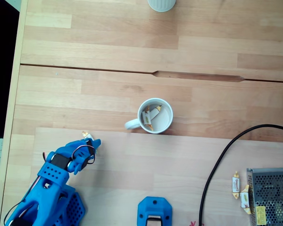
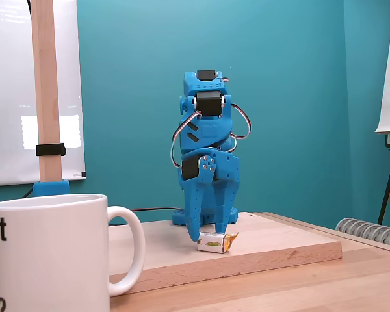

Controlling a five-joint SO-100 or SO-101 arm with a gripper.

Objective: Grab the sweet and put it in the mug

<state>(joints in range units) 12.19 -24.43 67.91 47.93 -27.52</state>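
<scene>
A sweet (image 2: pixel 216 242) in a white wrapper with orange ends lies on the raised board. My blue gripper (image 2: pixel 198 238) points straight down at its left end, touching it. From above, the gripper (image 1: pixel 90 142) covers most of this sweet (image 1: pixel 86 135), and just one twisted end pokes out past the tip. The gap between the jaws is hidden. The white mug (image 1: pixel 155 116) stands near the table's middle, handle to the left, with sweets inside. It fills the near left corner (image 2: pixel 52 253) in the low fixed view.
Two more sweets (image 1: pixel 236 182) lie by a metal mesh box (image 1: pixel 271 195) at the lower right, with a black cable (image 1: pixel 217 165) curving past. A ribbed white cup (image 1: pixel 161 4) stands at the top edge. A blue block (image 1: pixel 154 212) sits at the bottom centre.
</scene>
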